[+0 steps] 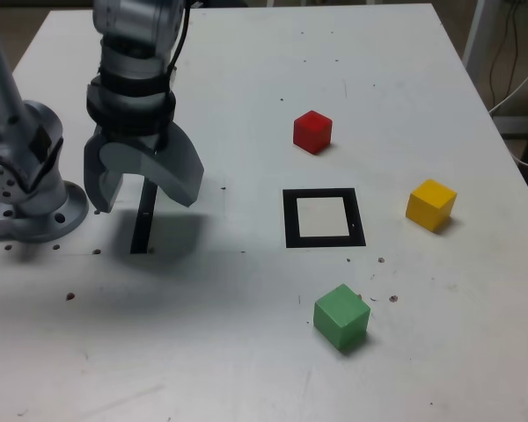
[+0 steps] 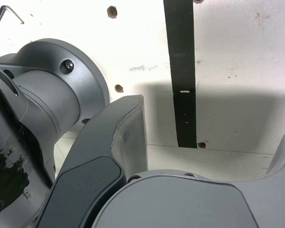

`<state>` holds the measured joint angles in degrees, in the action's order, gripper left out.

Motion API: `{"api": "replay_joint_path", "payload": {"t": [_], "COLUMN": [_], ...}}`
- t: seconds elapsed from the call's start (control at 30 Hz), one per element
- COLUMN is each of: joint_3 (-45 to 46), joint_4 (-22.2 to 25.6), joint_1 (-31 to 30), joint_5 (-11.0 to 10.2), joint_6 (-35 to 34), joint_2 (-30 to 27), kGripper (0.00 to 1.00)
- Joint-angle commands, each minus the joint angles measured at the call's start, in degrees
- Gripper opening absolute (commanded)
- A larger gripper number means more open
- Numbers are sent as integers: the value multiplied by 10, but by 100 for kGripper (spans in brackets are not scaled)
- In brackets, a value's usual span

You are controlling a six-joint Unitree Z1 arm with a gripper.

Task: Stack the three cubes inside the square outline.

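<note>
A: Positions? Claw [image 1: 150,192] spread wide, nothing in it, above the counter [image 1: 238,352] near the arm's base [image 1: 40,207].

B: Noted. Red cube [image 1: 312,132] beyond the square outline [image 1: 359,218]; yellow cube [image 1: 431,205] off to the exterior view's right; green cube [image 1: 341,316] on the near side. Outline holds no cube.

A: Likely failure modes?

B: Green and yellow sit turned against the frame. A grip taken across corners could twist the cube, so it would land skewed or over the black border. Green looks largest; a smaller cube as base could leave it overhanging, prone to topple.

A: Also, a low sweep with wide jaws might knock a placed cube.
</note>
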<state>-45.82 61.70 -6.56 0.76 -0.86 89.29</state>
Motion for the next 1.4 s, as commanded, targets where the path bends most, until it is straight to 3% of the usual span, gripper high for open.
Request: {"api": "replay_joint_path", "payload": {"t": [0.0, 0.17, 0.3, 0.4, 1.37], "joint_3": [-4, -33, -90, -128, -363], "joint_4": [3, 22, 66, 93, 148], "joint_1": [1, 2, 11, 23, 168], "joint_5": [-2, -18, -45, -53, -61], "joint_6": [-1, 0, 12, 27, 157], "joint_2": [-3, 2, 11, 18, 176], "kGripper": [100, 100, 100, 100, 100]}}
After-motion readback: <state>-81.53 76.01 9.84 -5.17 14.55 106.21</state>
